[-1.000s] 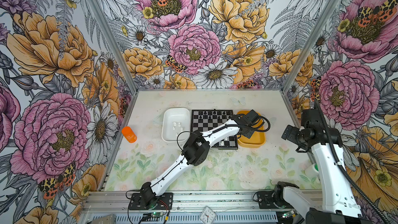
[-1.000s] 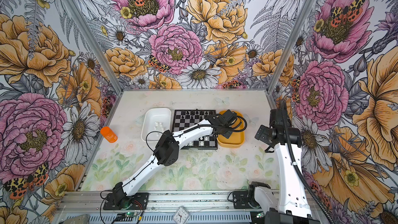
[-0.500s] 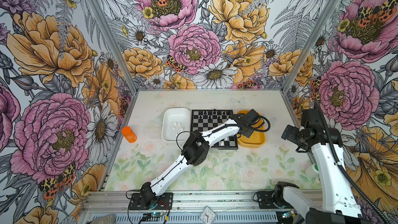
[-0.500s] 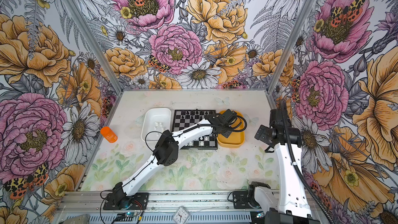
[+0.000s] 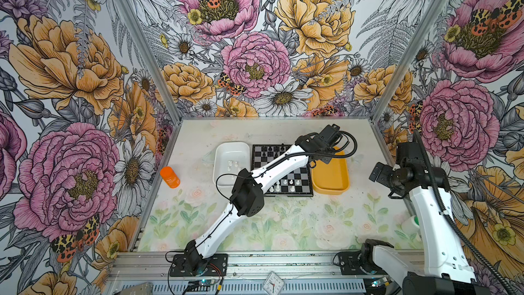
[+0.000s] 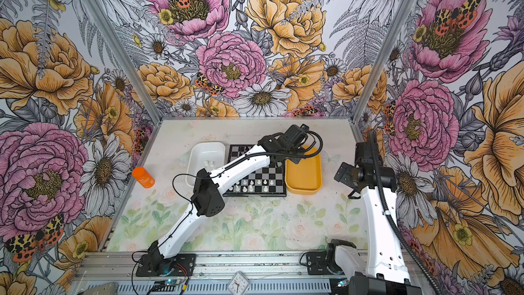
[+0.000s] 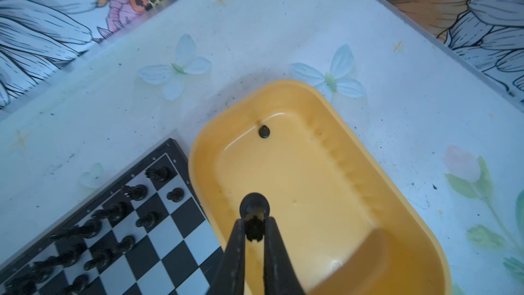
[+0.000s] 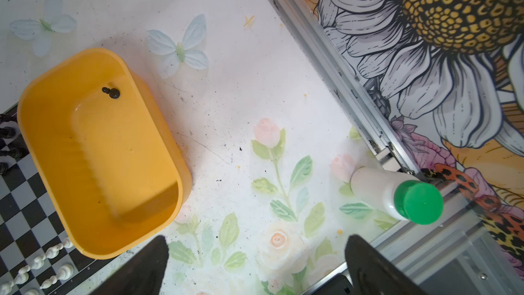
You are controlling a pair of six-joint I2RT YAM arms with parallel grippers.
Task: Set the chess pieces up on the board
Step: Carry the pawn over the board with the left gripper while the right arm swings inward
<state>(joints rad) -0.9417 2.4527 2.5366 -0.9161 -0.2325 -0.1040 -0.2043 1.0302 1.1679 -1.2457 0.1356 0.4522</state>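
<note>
My left gripper (image 7: 254,224) is shut on a small black chess piece (image 7: 254,208) with a notched top, holding it over the yellow tray (image 7: 320,202). In both top views this gripper (image 5: 321,158) (image 6: 295,156) hangs at the tray's far end, beside the board (image 5: 301,175) (image 6: 276,172). One black pawn (image 7: 264,131) (image 8: 112,93) lies in the tray's far corner. Black pieces (image 7: 136,192) fill the board's far rows and white pieces (image 5: 290,183) stand on its near rows. My right gripper (image 8: 256,265) is open and empty above bare table to the right of the tray.
A white tray (image 5: 224,178) holding a few white pieces (image 5: 233,163) sits left of the board. An orange bottle (image 5: 169,176) stands near the left wall. A white bottle with a green cap (image 8: 397,197) stands by the right rail. My left arm crosses over the board.
The left wrist appears slightly higher over the yellow tray than a second ago. The right arm has not moved.
</note>
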